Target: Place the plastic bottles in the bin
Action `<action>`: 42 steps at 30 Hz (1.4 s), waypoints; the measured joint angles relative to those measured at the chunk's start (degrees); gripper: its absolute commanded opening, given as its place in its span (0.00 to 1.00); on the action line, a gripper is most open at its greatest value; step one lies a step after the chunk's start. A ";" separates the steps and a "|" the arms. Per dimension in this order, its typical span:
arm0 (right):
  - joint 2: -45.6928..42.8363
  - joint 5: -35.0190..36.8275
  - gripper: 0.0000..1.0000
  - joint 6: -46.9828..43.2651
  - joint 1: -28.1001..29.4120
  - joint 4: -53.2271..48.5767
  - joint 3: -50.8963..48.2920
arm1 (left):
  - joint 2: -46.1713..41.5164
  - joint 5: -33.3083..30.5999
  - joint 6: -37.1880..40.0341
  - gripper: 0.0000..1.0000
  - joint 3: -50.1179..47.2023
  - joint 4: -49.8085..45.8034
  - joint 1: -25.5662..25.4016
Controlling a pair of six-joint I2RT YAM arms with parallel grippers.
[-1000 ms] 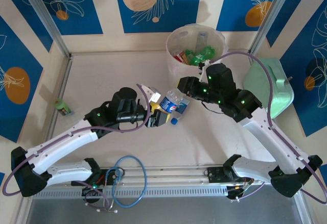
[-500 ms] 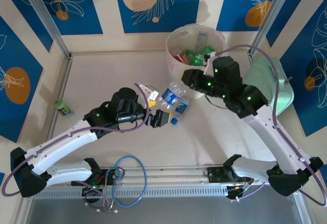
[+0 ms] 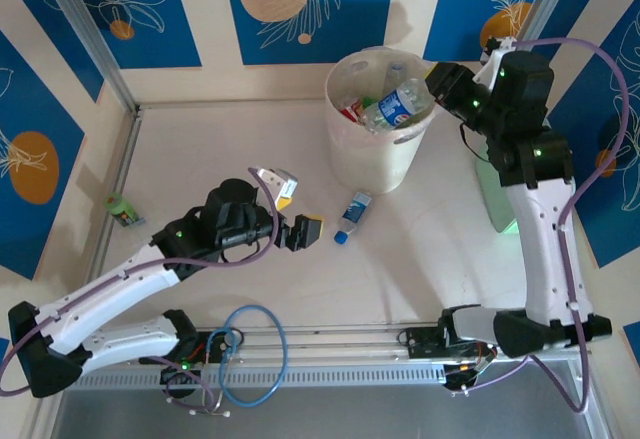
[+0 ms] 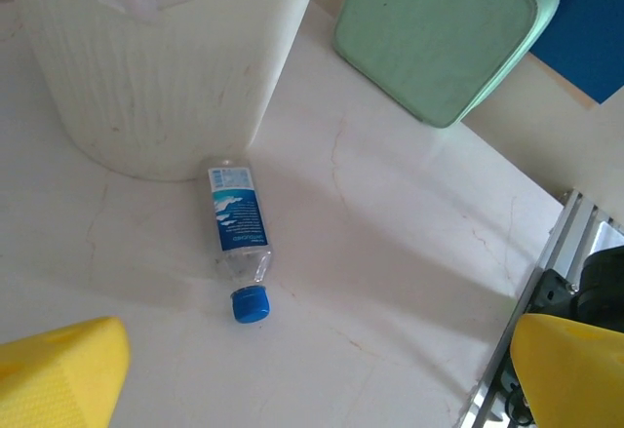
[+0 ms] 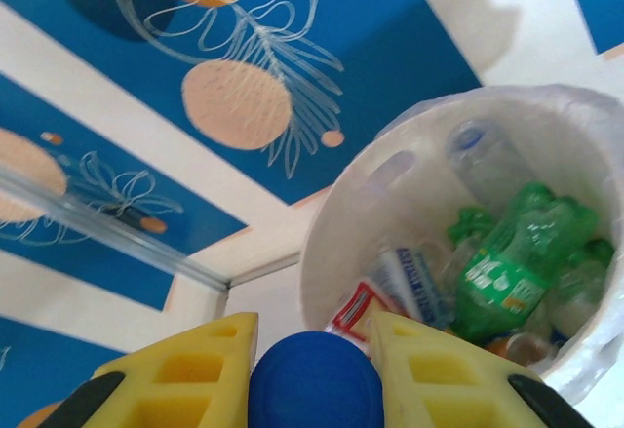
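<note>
1. right gripper (image 5: 314, 374) — closed on the held bottle (image 3: 401, 105), one yellow finger on each side of its blue cap (image 5: 314, 389).
2. held bottle — clear, blue label, tilted; hangs over the bin's opening at its right side, off the table (image 3: 200, 139).
3. bin (image 3: 372, 164) — pale, round, upright, far centre of the table. Contents: several bottles, among them a green bottle (image 5: 507, 262) and clear ones.
4. left gripper (image 3: 292, 207) — jaws wide apart, nothing between them; near centre, just left of the loose bottle (image 4: 239, 238).
5. loose bottle — clear, blue label and cap, lying on its side on the table just near of the bin, cap pointing near. Whether it touches the bin cannot be told.
6. case (image 4: 439, 38) — mint-green, right of the bin.
7. green item (image 3: 122, 209) — small, at the table's left edge; too small to identify.
</note>
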 measured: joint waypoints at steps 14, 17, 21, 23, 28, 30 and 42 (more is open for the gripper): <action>17.27 -4.98 0.20 2.71 -7.65 4.74 7.76 | 1.22 -1.62 -1.99 0.95 -2.36 -0.26 0.00; 22.08 -5.22 0.20 3.45 -7.10 5.57 13.44 | 1.25 -2.16 -2.19 0.95 -2.43 -0.31 0.00; 27.43 -4.39 0.29 3.63 -4.98 6.16 18.45 | 2.29 -2.56 -2.38 0.95 -2.45 -0.28 0.00; 29.62 -4.22 0.33 3.69 -3.80 6.23 19.93 | 3.04 -2.58 -2.38 0.95 -2.60 -0.15 0.00; 37.88 -4.07 0.55 3.32 -1.57 4.17 28.96 | 5.25 -2.84 -2.40 0.96 -2.71 -0.09 0.00; 40.94 -4.00 0.57 2.60 -0.81 2.27 33.05 | 6.29 -3.02 -2.43 0.98 -2.71 0.00 0.02; 30.29 -3.82 0.57 0.37 -0.04 -0.02 20.83 | 14.03 -3.63 -2.51 0.97 -0.85 0.11 0.04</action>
